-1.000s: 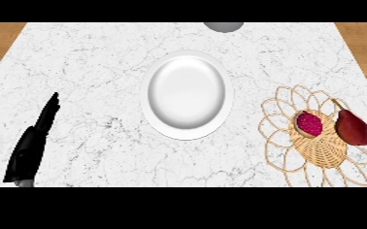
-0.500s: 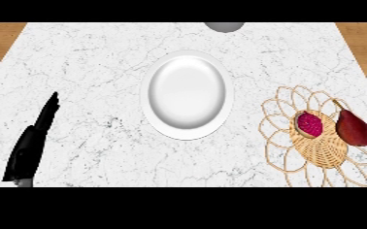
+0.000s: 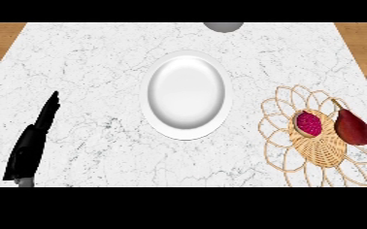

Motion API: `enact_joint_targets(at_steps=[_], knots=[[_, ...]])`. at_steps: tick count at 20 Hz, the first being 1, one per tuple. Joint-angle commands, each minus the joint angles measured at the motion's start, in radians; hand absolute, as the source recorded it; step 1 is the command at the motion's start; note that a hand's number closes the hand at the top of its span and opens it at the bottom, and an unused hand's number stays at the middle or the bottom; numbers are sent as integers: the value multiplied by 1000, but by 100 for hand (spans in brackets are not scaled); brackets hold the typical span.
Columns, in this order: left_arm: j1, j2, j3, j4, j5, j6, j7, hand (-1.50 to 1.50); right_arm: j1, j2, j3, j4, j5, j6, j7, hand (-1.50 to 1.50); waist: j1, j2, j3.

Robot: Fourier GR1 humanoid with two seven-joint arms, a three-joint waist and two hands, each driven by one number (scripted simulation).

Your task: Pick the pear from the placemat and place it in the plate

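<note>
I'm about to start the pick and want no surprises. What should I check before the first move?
1. Pear lies on the placemat, uncovered: ok.
2. Plate holds nothing: ok.
3. Left robot hand open, at the lower left, away from plate and placemat: ok.
4. Right robot hand in view: not ok, it does not show.
5. Pink-topped piece beside the pear, touching it or apart: apart.
</note>
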Motion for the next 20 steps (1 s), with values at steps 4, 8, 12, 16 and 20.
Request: enact_joint_targets(at_steps=[4, 8, 12, 16, 20], knots=[[59, -25, 38, -23, -19, -33, -42, 0, -35, 48, 3, 108, 95, 61, -86, -150, -1, -1, 0], [37, -24, 61, -84, -31, -65, 39, 0, -56, 72, -9, 83, 132, 53, -25, -150, -4, -2, 0], [2, -69, 67, 41, -65, -44, -51, 0, -67, 128, -13, 131, 165, 17, -76, -150, -6, -1, 0], [-2, -33, 103, 14, -61, -97, -15, 0, -100, 171, 15, 211, 245, -18, -135, -150, -3, -1, 0], [49, -105, 70, -22, -84, -54, -27, 0, -97, 129, -41, 271, 223, 20, -263, 150, -3, -1, 0]])
